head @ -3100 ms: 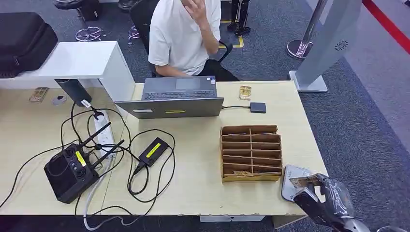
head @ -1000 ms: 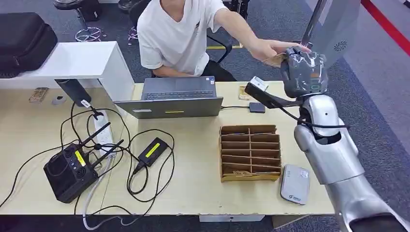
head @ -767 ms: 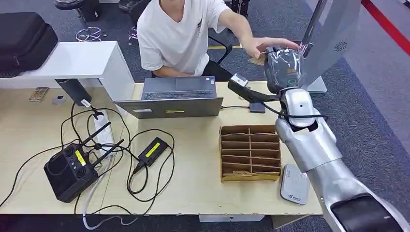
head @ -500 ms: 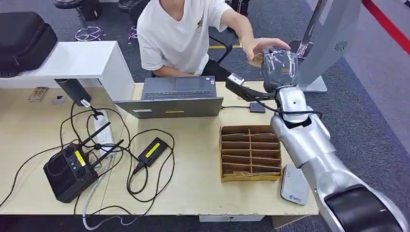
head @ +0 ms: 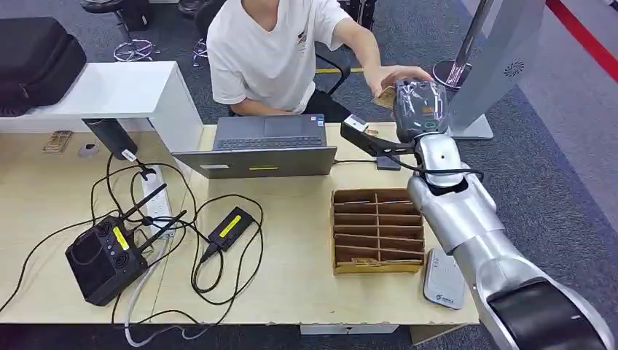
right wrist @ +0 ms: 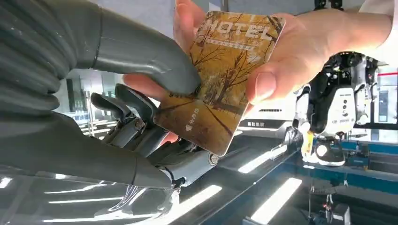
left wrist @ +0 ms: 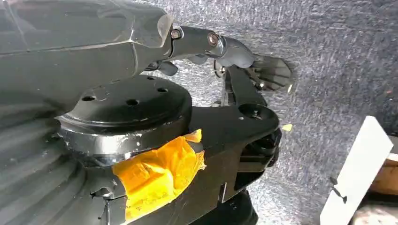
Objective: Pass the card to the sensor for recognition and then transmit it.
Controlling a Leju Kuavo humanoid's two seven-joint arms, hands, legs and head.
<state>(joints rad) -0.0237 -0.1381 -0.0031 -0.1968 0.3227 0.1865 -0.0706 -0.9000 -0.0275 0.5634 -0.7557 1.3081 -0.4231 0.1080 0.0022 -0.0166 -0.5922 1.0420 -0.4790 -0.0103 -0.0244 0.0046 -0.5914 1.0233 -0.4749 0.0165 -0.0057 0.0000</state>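
The card [right wrist: 220, 79], pinched between the right robot hand [right wrist: 141, 112] and a person's hand [right wrist: 281, 51], bears the word "HOTEL" in large letters across one end. Smaller print beneath that word and near the card's other end is too fine to read.

Even, bright overhead light falls on my desk [head: 306, 292] with soft shadows, while behind my fingers [right wrist: 141, 108] ceiling strips glare and the background blurs.
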